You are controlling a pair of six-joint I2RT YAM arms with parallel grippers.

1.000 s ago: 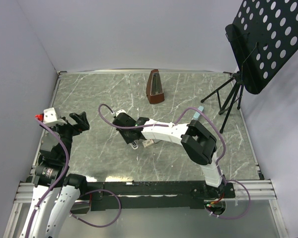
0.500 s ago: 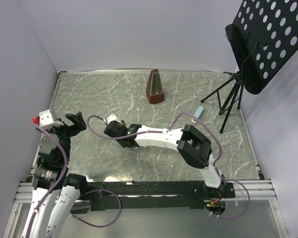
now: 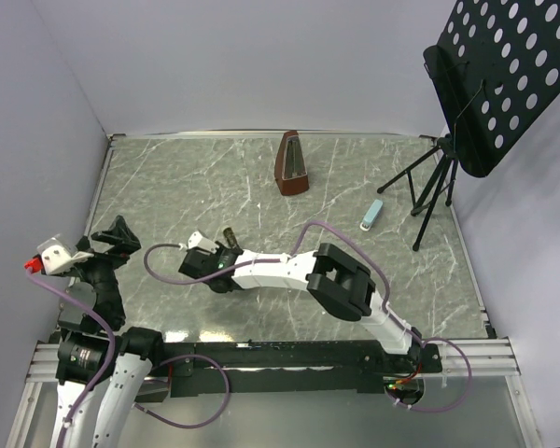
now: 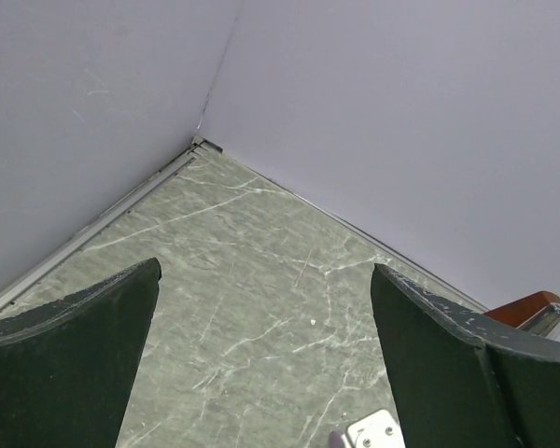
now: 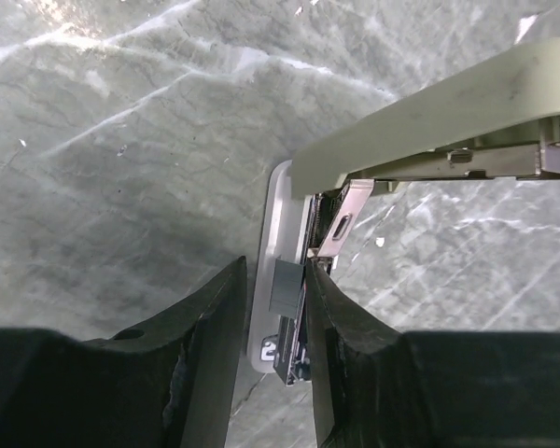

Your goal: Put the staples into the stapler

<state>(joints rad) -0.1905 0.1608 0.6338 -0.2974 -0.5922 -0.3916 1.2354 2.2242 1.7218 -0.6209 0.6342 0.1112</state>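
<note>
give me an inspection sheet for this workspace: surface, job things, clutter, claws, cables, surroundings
surface: grey-green marbled table with white veining
job's things: stapler hinged open, its lower half between the right claw's fingers; staples: small grey strip at the right claw's fingertips
clutter: brown metronome at the far side; small light-blue object lying to the right
grippers: left claw wide open and empty, at the left side; right claw part open at the stapler's lower half
cables: purple cables loop off both arms, one loop beside the right claw
surroundings: pale walls; black perforated music stand, its tripod at the right edge
</note>
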